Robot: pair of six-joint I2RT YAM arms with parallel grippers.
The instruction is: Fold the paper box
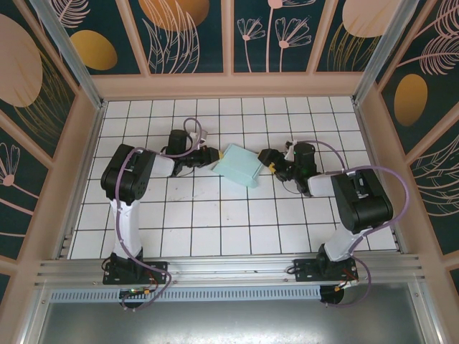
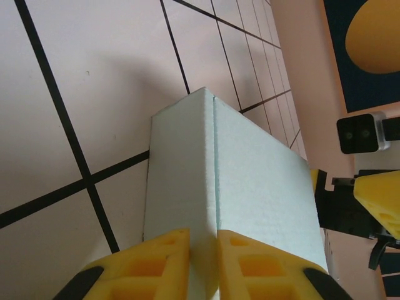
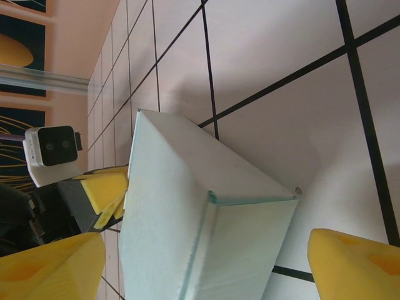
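Top external view first: we see the paper box (image 1: 240, 165) resting on the tiled desk (image 1: 215, 229), not yet fully closed up into a shallow pale-green block, with a flap still sticking out on its near side, and turned at an angle to the tile lines. The left gripper (image 1: 214, 159) is at the box's left end and the right gripper (image 1: 267, 159) is at the box's right end, with both arm bases well to the near side of the box.

In the left wrist view, the left gripper (image 2: 201, 240) has its yellow fingers (image 2: 169, 250) drawn almost together on a thin ridge of card at the box's (image 2: 250, 175) near edge, so we read it as pinching the box. In the right wrist view, the right gripper (image 3: 206, 262) stands wide open, one finger on each side of the box's (image 3: 187, 187) corner, and we see neither one touching the card.

We judge the box to be very light, hollow and easily dented, and its smooth card likely to slide on the tiles if pushed from one end alone. The best holds, in our view, are the folded edges and corners, where doubled card is stiffest. Squeezing across the broad top panel would probably crush it. With the left end pinned, the right gripper could press on the box's right end without the box skating away.
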